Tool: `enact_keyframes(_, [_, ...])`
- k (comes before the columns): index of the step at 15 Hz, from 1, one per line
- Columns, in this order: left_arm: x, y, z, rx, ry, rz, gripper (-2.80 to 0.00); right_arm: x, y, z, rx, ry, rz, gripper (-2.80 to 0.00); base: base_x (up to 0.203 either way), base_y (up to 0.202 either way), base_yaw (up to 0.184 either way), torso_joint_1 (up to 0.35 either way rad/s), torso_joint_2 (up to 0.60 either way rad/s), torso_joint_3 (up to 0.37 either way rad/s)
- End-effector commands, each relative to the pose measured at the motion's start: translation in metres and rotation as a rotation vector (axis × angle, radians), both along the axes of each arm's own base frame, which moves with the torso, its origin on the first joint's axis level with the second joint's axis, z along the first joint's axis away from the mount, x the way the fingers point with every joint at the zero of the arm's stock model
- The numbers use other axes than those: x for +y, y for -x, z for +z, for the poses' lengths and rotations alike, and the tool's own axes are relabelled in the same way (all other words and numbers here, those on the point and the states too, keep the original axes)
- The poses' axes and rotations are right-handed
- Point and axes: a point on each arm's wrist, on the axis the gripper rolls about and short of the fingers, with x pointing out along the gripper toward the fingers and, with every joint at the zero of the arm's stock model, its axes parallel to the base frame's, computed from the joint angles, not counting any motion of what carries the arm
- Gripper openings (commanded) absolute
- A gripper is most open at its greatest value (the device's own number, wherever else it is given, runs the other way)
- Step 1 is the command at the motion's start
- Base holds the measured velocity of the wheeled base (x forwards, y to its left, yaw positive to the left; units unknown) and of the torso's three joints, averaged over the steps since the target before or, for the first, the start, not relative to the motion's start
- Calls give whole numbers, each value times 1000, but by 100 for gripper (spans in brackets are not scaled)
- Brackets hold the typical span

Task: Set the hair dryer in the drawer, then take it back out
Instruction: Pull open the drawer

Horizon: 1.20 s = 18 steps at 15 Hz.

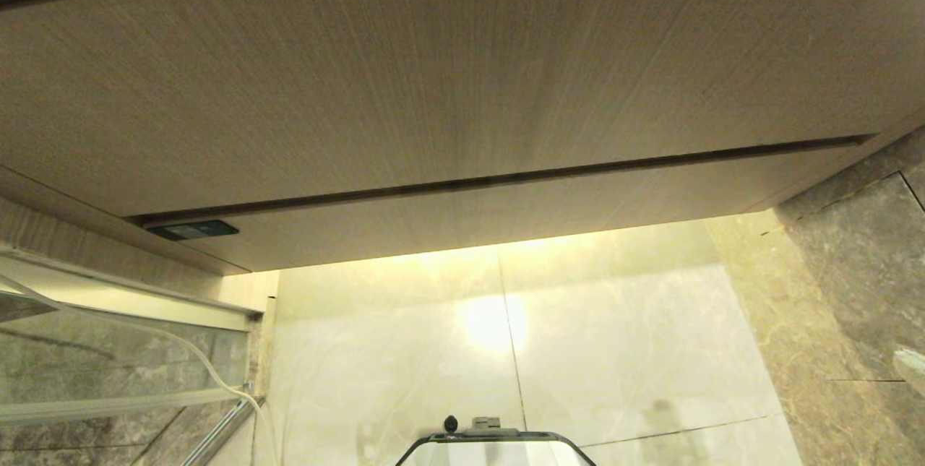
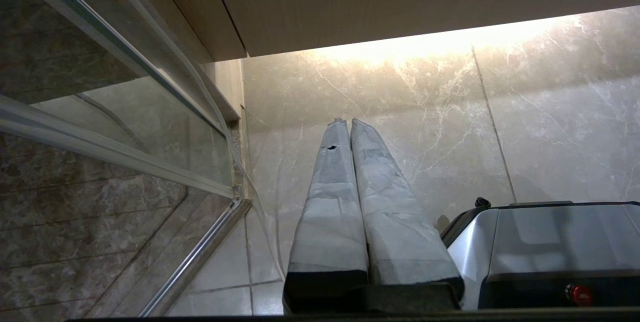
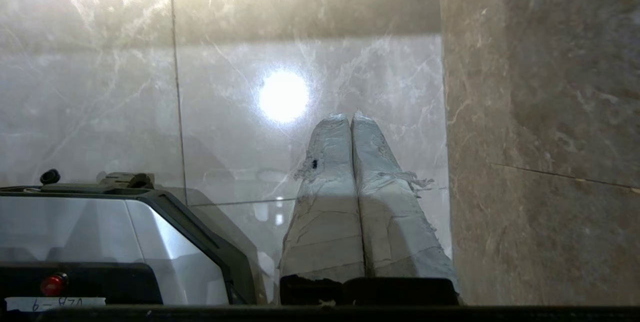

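The drawer [image 1: 506,209] is the shallow wood-grain front along the bottom of the cabinet, with a small black label [image 1: 191,230] at its left corner. It sits flush and shut under a taller wood-grain panel [image 1: 433,76]. The hair dryer is out of view. Only the tip of my right gripper shows in the head view, at the right edge. My left gripper [image 2: 349,121] hangs over the floor tiles beside the robot's base, its taped fingers [image 2: 330,197] pressed together and empty. Over the tiles near the brown marble wall, my right gripper [image 3: 351,116] is shut too, with nothing between its fingers [image 3: 385,202].
A glass shower screen [image 1: 108,350] with a metal frame and a thin white hose [image 1: 217,379] stands at the left. A brown marble wall [image 1: 853,292] closes the right side. Glossy pale floor tiles [image 1: 614,343] lie below the cabinet. The robot's base [image 1: 495,448] shows at the bottom.
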Motion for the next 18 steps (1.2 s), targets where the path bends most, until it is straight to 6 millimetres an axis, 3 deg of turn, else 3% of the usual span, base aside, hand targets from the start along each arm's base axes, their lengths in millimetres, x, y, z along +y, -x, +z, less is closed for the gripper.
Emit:
enact_keyframes(1, [0,0,0,0,0,0,-280,-3,55,-9,-225,-11,7,-280,0,0,0,0,0,0])
enact_keyframes(4, [0,0,0,1,0,0,-280,-5,92,-40,-355,-9,46,-280,0,0,0,0,0,0])
enact_keyframes(7, [0,0,0,1,0,0,-280,-3,87,-66,-366,60,115,-280,0,0,0,0,0,0])
enact_keyframes(9, [0,0,0,1,0,-1,-280,-4,87,-68,-382,-5,150,-280,0,0,0,0,0,0])
enact_keyframes(12, [0,0,0,1,-1,0,-280,-5,88,-79,-257,-54,217,-280,0,0,0,0,0,0])
enact_keyframes(18, [0,0,0,0,0,0,-280,-5,88,-75,-319,-82,214,-280,0,0,0,0,0,0])
